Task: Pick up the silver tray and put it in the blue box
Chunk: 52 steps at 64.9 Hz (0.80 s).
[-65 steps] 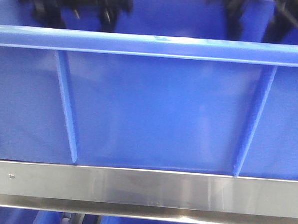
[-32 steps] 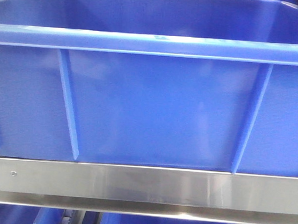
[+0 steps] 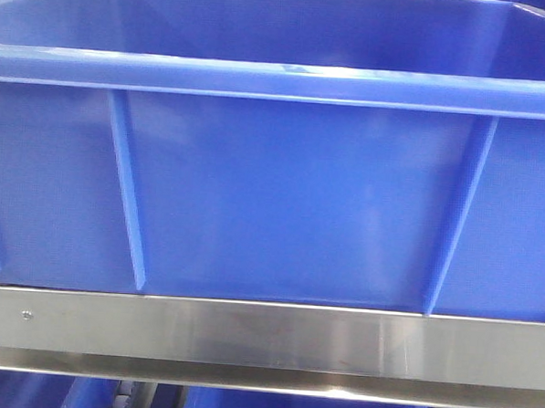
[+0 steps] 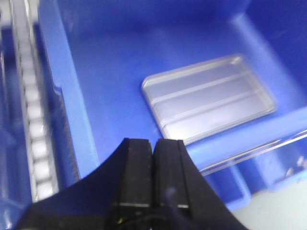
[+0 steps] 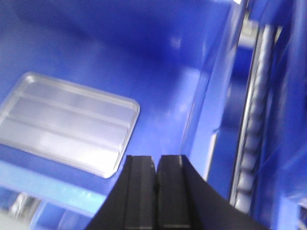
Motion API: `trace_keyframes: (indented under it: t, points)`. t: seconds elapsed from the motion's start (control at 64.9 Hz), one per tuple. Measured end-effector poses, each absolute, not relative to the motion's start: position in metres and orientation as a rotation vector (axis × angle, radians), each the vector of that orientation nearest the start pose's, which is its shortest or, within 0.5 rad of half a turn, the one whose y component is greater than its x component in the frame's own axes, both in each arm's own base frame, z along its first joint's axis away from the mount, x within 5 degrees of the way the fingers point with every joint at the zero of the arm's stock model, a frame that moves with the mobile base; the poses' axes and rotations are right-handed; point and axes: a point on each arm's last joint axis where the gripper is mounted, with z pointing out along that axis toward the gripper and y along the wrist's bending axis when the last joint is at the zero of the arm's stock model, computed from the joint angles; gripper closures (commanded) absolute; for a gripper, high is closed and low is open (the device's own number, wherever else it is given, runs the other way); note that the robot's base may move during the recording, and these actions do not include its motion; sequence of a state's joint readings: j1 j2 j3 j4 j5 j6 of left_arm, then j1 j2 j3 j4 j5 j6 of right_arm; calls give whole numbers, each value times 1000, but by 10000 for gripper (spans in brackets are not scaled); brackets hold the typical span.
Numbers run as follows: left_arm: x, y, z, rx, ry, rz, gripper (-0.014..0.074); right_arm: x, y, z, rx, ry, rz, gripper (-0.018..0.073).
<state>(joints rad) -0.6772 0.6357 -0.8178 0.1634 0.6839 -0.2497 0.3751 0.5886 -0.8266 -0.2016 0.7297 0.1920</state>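
Arms apparently gone above blue box [image 3: 273, 195]

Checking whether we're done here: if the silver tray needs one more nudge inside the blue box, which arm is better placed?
Neither clearly. The silver tray lies flat on the blue box floor, and the left gripper and right gripper are both shut above it. No nudge looks needed.

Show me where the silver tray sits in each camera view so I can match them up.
Front view: not visible; the blue box wall hides its inside.
Left wrist view: silver tray right of centre, flat on the box floor.
Right wrist view: tray at the left, on the floor.
Shared landmark: the blue box.
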Motion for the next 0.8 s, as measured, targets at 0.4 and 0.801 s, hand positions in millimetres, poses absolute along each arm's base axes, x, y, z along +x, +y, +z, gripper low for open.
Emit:
trace_keyframes:
  t: [0.4,0.801]
  points:
    - [33,-16,356,556,1642,-393,691,47,8,330,-257,1716,169,502]
    - [27,-13,353,558,1638,-423,692,47,8,326,-260,1679,178,502]
